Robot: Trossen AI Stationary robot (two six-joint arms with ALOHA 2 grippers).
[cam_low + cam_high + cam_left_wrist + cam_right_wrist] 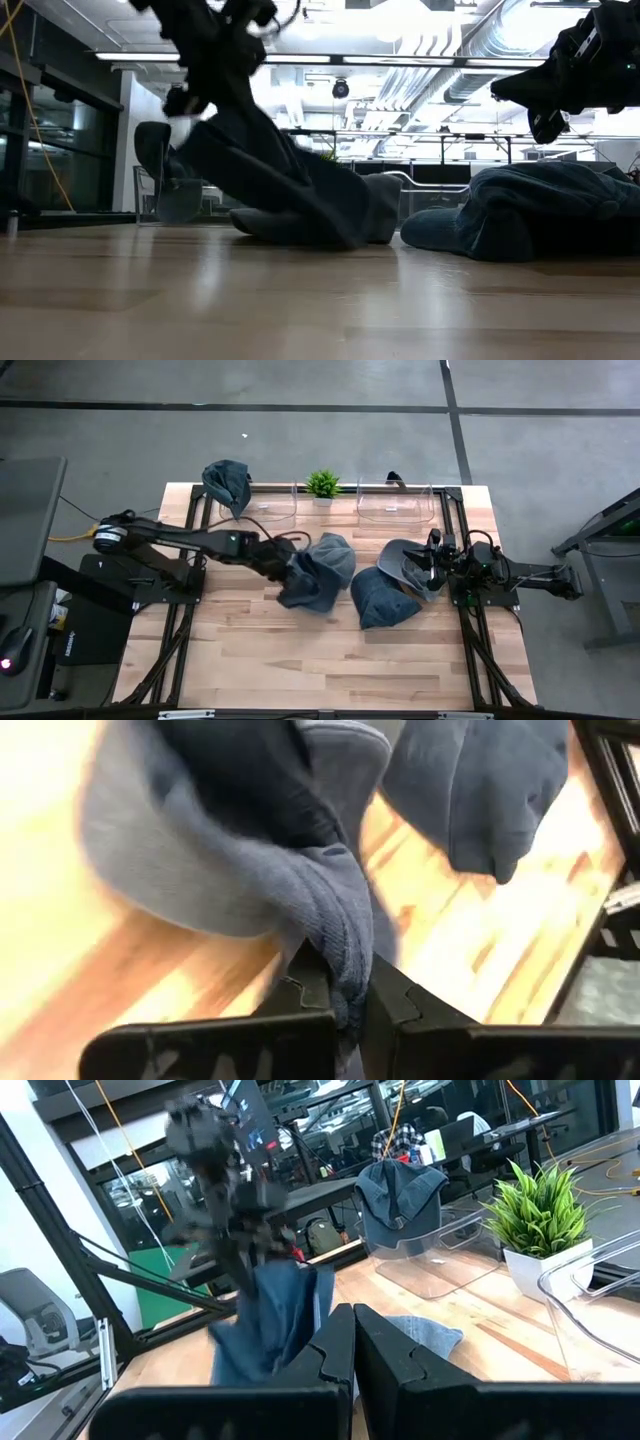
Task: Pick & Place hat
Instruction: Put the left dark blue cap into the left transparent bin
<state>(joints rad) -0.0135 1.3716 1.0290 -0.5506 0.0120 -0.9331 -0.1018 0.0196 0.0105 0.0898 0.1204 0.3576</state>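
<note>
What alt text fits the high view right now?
Overhead view: the left gripper is shut on a blue hat at mid-table. Two more hats lie to its right by the shut right gripper, and another hat hangs on a clear stand at the back.

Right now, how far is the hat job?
Done: one dark blue hat hangs on the clear stand. In hand: left gripper is shut on a blue-grey denim hat, lifting it. Left: three more hats on the wooden table. Right gripper waits shut.
</note>
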